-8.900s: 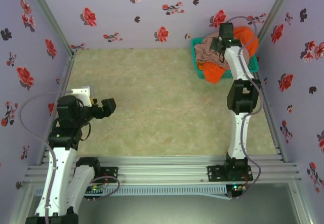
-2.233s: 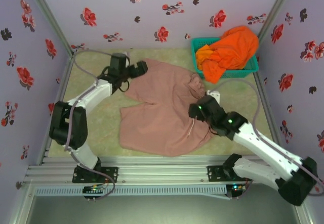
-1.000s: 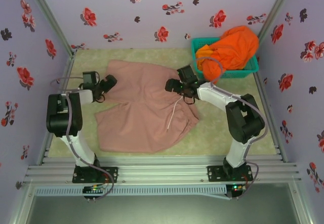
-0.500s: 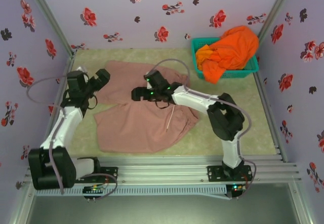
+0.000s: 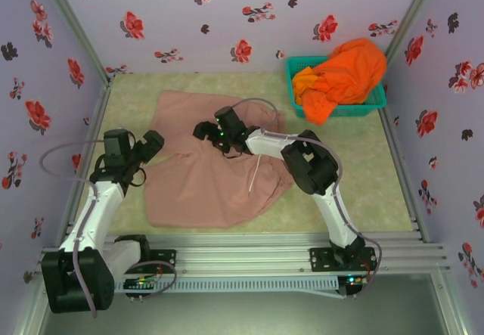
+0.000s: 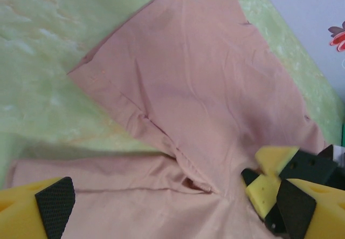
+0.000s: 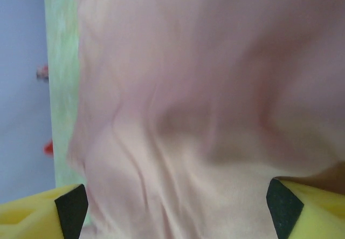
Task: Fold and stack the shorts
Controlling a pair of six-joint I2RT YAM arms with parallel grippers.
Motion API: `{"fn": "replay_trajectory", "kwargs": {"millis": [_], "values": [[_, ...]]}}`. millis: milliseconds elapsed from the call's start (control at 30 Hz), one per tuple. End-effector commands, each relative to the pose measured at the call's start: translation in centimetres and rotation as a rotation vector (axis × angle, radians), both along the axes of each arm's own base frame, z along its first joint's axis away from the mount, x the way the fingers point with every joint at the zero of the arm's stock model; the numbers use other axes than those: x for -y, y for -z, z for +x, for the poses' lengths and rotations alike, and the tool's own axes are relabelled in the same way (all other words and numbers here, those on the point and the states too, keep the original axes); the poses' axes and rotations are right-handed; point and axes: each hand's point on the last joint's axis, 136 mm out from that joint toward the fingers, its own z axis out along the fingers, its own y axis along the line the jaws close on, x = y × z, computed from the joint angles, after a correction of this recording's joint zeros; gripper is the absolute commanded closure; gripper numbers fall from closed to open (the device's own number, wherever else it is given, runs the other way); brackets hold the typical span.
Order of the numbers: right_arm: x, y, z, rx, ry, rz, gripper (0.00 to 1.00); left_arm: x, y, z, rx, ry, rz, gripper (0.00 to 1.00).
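1. Left gripper [image 5: 149,144]: fully open, holding nothing. It has pulled back from the outer leg edge it stood at a second ago. It now hangs just beside the notch between the two legs, at the left side of the pink shorts [image 5: 212,187].

2. Pink shorts: spread flat on the table [image 5: 355,176], both legs pointing left, drawstring [image 5: 257,175] lying loose on top. The outline matches that of a second ago. No fold has been made.

3. Right gripper [image 5: 203,131]: jaws wide apart, nothing between them. It has swept from the waistband, on the basket side, across to the middle of the shorts. In the right wrist view the cloth lies slack under the open pads [image 7: 70,204].

4. Basket [image 5: 354,110]: far right corner, close beside the spread pair. The orange shorts [image 5: 344,70] remain heaped in it.

5. Meaning for the task: the spreading and smoothing step appears complete. Both grippers are free and stand near the left half. The first fold of the pink pair is judged to come next. Stacking has not begun.
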Motion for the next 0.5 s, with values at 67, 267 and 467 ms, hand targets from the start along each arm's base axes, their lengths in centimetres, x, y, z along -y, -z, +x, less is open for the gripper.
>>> {"fn": "replay_trajectory", "kwargs": {"millis": [67,267,467], "values": [[6.8,6.2,5.1,-0.094,0.383,-0.095,0.13,-0.7,2.0,-2.5,-0.109,-0.085,0.004,0.01],[8.8,6.5,7.9,-0.107,0.497,-0.091,0.13,-0.2,4.4,-4.9,-0.230,-0.130,0.057,0.01],[6.6,3.2,8.5,-0.059,0.404,-0.026,0.12,0.9,7.1,-7.7,-0.333,-0.166,0.130,0.06]]}}
